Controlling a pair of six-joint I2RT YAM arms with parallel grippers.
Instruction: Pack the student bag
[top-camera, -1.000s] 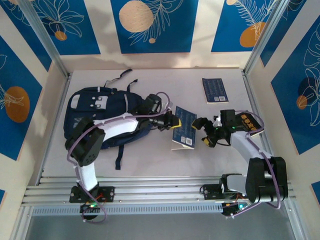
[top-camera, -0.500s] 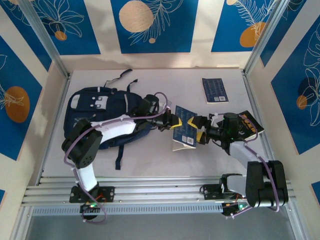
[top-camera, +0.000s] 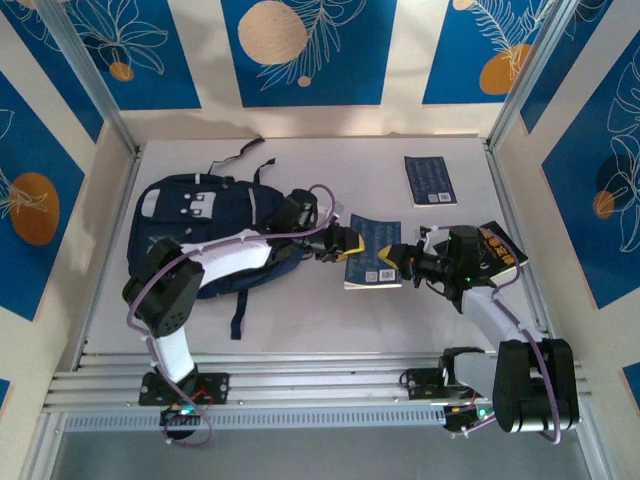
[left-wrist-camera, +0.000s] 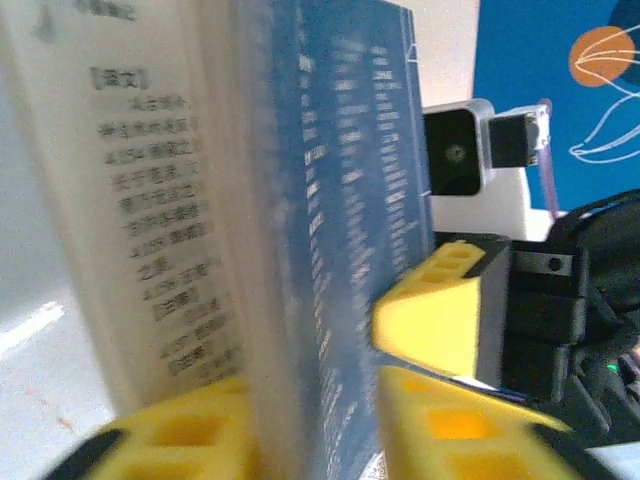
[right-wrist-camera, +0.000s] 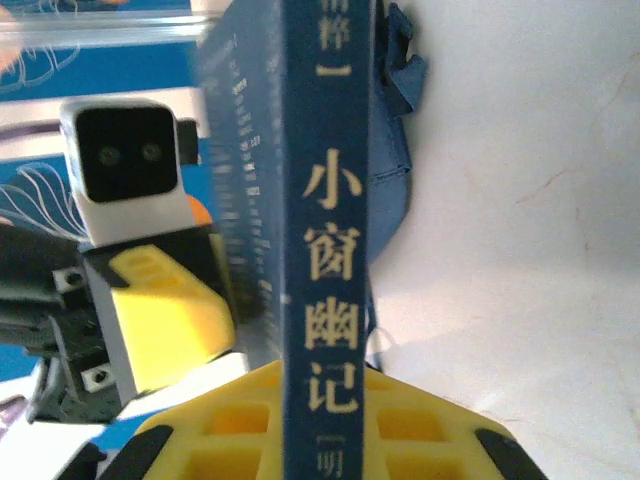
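Overhead view of a pale worktop (top-camera: 300, 310) inside a booth with blue patterned walls. The student bag (top-camera: 225, 210) lies flat in the left half of the frame, navy with pale grey patches, its dark straps trailing toward the lower edge. My left arm stretches across the bag's right side and hides that part, so I cannot tell whether the zip stands open.

At the centre of the frame, a thin blue paperback (top-camera: 375, 240) is held roughly flat between both arms. My right hand (top-camera: 397, 262) is clamped on it: in the right wrist view the spine runs straight down between the yellow fingers with no gap. My left hand (top-camera: 347, 243) straddles the book's other end, but I cannot tell whether it presses or has let go.

Two more books wait, one (top-camera: 430, 180) in the upper right, one with a dark cover (top-camera: 502, 245) at the right edge beside my right arm.

I judge the bag to be soft and light, likely to sag and slide rather than hold its shape. I would take it by the fabric lip of the opening or a zip pull, pinning it down with the other arm.
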